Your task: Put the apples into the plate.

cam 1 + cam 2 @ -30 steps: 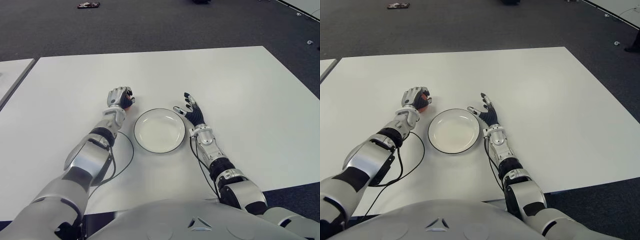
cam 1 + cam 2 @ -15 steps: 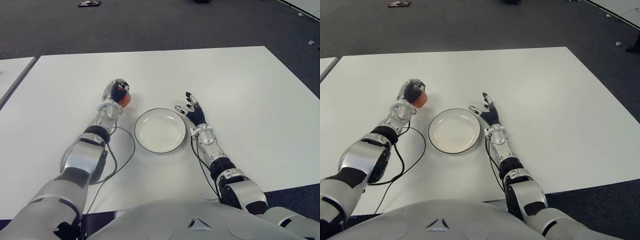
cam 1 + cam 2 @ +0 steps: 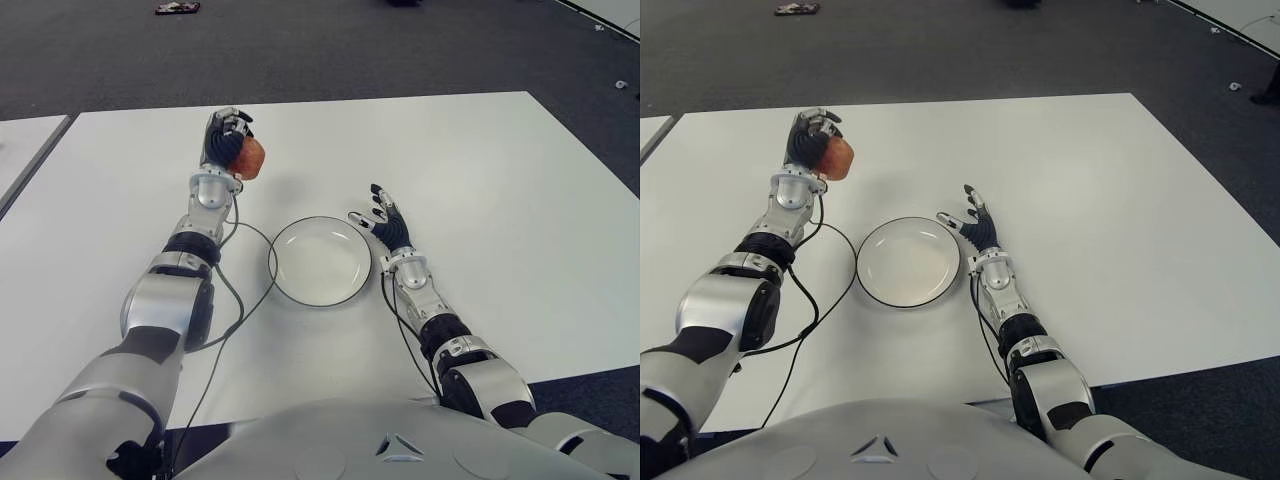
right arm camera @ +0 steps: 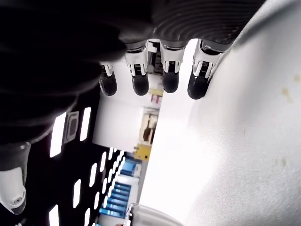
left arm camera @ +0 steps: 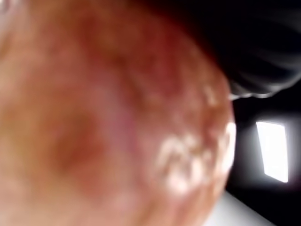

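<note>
A red-orange apple (image 3: 249,157) is held in my left hand (image 3: 228,143), raised above the white table (image 3: 480,180) to the far left of the plate. In the left wrist view the apple (image 5: 108,117) fills nearly the whole picture. The white plate (image 3: 320,261) with a dark rim sits on the table before me and holds nothing. My right hand (image 3: 383,220) shows just right of the plate's rim, fingers (image 4: 141,82) spread, holding nothing.
A black cable (image 3: 245,300) runs from my left arm across the table beside the plate's left edge. Another white table (image 3: 25,150) stands at the left across a narrow gap. Dark carpet (image 3: 330,50) lies beyond, with a small dark object (image 3: 177,9) on it.
My left hand has lifted the apple off the table and carried it nearly straight up. The right hand and the plate have stayed in place.
</note>
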You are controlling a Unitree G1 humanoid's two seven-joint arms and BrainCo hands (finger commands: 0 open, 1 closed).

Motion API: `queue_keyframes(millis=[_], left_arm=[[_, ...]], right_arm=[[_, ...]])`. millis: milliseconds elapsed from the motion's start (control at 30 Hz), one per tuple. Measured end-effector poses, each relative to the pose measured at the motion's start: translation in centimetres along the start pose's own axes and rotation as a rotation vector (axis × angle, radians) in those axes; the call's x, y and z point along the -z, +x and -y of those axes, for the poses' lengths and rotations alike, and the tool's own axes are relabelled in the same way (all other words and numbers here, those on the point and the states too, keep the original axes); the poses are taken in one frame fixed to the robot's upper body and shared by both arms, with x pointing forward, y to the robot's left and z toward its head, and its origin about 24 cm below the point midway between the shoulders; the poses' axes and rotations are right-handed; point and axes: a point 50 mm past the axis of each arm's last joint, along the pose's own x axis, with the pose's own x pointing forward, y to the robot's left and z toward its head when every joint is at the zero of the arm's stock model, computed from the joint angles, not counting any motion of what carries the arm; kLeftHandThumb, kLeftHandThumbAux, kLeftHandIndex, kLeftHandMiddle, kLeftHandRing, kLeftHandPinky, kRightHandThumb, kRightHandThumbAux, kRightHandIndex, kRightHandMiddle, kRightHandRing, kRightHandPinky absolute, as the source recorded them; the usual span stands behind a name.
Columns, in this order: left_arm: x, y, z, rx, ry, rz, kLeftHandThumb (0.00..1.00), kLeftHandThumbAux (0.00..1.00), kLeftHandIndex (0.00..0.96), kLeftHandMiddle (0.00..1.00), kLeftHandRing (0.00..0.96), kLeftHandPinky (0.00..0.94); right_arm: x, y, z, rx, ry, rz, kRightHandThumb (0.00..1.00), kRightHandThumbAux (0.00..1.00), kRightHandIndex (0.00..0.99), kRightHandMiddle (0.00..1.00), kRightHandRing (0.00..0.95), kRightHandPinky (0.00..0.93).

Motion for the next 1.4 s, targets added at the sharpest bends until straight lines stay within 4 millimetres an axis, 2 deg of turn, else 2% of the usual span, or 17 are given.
queue_keyframes(millis=[67,167,467,767,1067,1400], left_arm=[[-0.1,0.0,0.1,0.0,0.005,0.007,0.751,0.696,0.444,0.883,0.869,0.807],[0.0,-0.1,0.2,-0.012,0.015,0.005,0.751,0.696,0.444,0.884,0.87,0.79],[1.9,-1.2,0.3,-0.005,0.055,-0.065,0.751,0.696,0.444,0.886,0.872,0.784],[2.0,-1.3,0.2,-0.019,0.078,-0.07,0.751,0.696,0.444,0.889,0.876,0.801],[2.0,-1.3,0.2,-0.016,0.085,-0.071,0.75,0.696,0.443,0.892,0.871,0.728],[2.1,-1.3,0.2,-0.018,0.086,-0.075,0.75,0.696,0.443,0.89,0.871,0.777]], right_arm=[[0.0,0.0,0.0,-0.001,0.001,0.0,0.031,0.569,0.0,0.0,0.0,0.0],[0.0,0.0,-0.1,-0.002,0.003,0.0,0.031,0.571,0.0,0.0,0.0,0.0],[0.1,0.0,-0.1,-0.002,0.003,-0.002,0.028,0.57,0.0,0.0,0.0,0.0],[0.1,0.0,0.0,-0.002,0.003,-0.003,0.026,0.574,0.0,0.0,0.0,0.0],[0.1,0.0,0.0,-0.002,0.006,-0.003,0.028,0.573,0.0,0.0,0.0,0.0],[0.1,0.0,-0.1,-0.003,0.005,-0.003,0.027,0.574,0.0,0.0,0.0,0.0]])
